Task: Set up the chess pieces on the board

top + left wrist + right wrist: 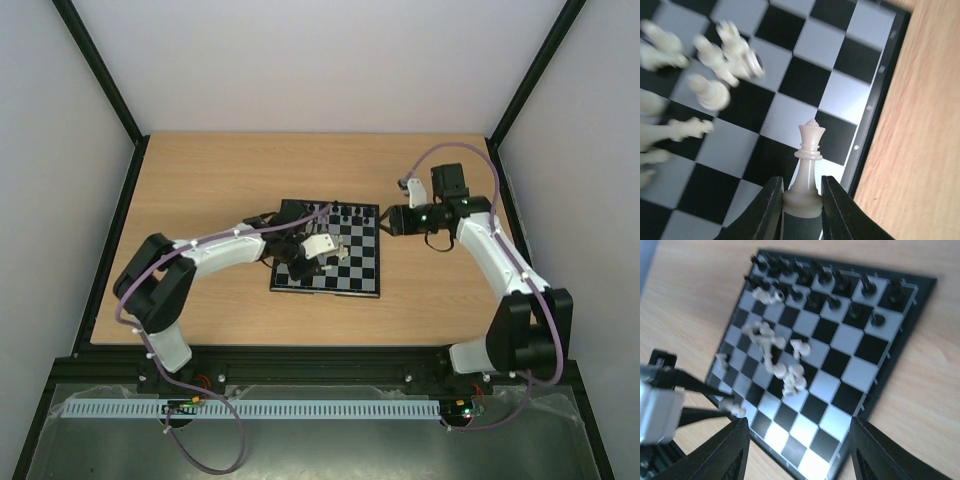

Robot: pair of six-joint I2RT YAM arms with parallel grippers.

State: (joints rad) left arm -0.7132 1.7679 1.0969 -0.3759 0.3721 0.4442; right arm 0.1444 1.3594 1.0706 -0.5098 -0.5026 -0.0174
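Note:
The board (pixel 360 268) lies mid-table. Black chess pieces (pixel 345 213) stand in two rows along its far edge, also seen in the right wrist view (pixel 832 287). Cream pieces (pixel 782 367) lie jumbled on the middle squares and show blurred in the left wrist view (pixel 725 55). My left gripper (pixel 801 182) is shut on the base of a cream queen (pixel 809 165), held nearly flat over the squares by the board's black border (pixel 880 95). In the top view it (pixel 303 266) is over the board's near left part. My right gripper (pixel 797 432) is wide open and empty above the board (pixel 860 372), at its far right corner (pixel 385 220).
The wooden table (pixel 220 180) surrounds the board. Black frame posts (pixel 100 70) and white walls close in the sides and back. My left gripper's body (pixel 660 405) shows at the left of the right wrist view, beside the board's corner.

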